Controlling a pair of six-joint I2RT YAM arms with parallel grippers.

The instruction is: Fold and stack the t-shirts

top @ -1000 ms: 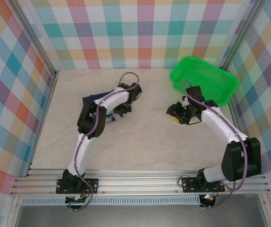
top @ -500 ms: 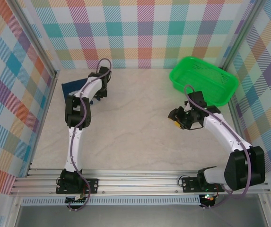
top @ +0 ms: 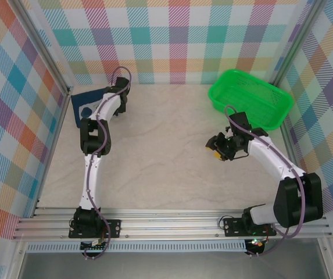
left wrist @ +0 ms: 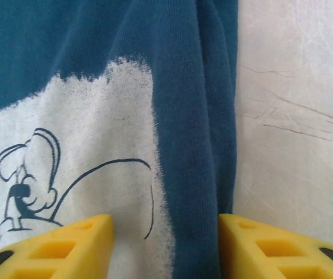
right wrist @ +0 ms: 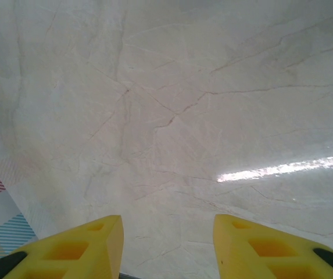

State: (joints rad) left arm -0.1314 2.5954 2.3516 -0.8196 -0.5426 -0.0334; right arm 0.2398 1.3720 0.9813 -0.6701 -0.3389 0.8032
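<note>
Shirt: a dark blue t-shirt (top: 83, 106) lies flat on the counter (top: 166, 163) in the far left corner, its white cartoon print (left wrist: 79, 163) facing up.
Left gripper (left wrist: 166, 235): reached out low over the shirt near its right edge, yellow fingers (left wrist: 67, 244) apart, cloth lying flat beneath them, nothing pinched.
Right gripper (right wrist: 166, 241): poised above bare counter on the right side, fingers apart, nothing between them.
Basket (top: 253, 99): bright green mesh, far right corner, just beyond the right arm.
</note>
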